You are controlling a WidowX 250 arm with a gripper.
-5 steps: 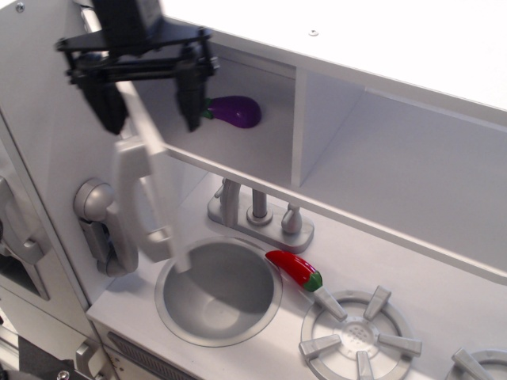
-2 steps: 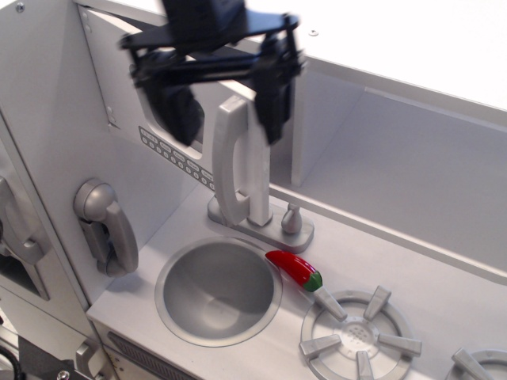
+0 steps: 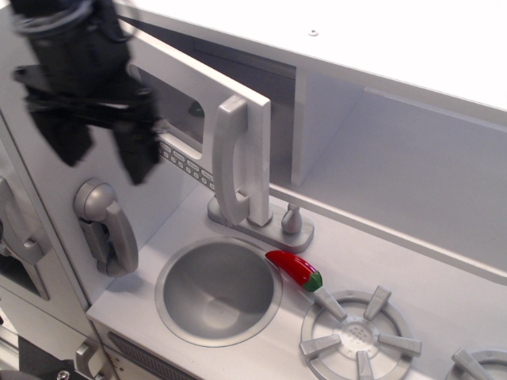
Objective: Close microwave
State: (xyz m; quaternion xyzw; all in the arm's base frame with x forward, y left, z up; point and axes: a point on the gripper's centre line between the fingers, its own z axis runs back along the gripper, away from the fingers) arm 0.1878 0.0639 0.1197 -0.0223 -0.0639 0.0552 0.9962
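The microwave door (image 3: 198,87) is white, with a dark rounded window (image 3: 178,107), a grey button row (image 3: 186,164) and a tall grey handle (image 3: 238,158). It stands partly open, and a wide dark gap shows along its top and right edges. My black gripper (image 3: 103,154) is blurred at the upper left, in front of the door's hinge side and left of the handle. Its fingers (image 3: 139,158) are spread apart and hold nothing. The inside of the microwave is partly hidden behind the door.
A grey toy phone handset (image 3: 107,226) hangs on the left wall below the gripper. A round sink (image 3: 219,289), a faucet (image 3: 261,218), a red chili pepper (image 3: 295,269) and a burner (image 3: 356,336) lie on the counter. A doorless shelf compartment (image 3: 396,174) is at the right.
The door swung from wide open to partly open, hiding the purple eggplant inside. The gripper followed it rightward, then pulled back to the left, off the door.
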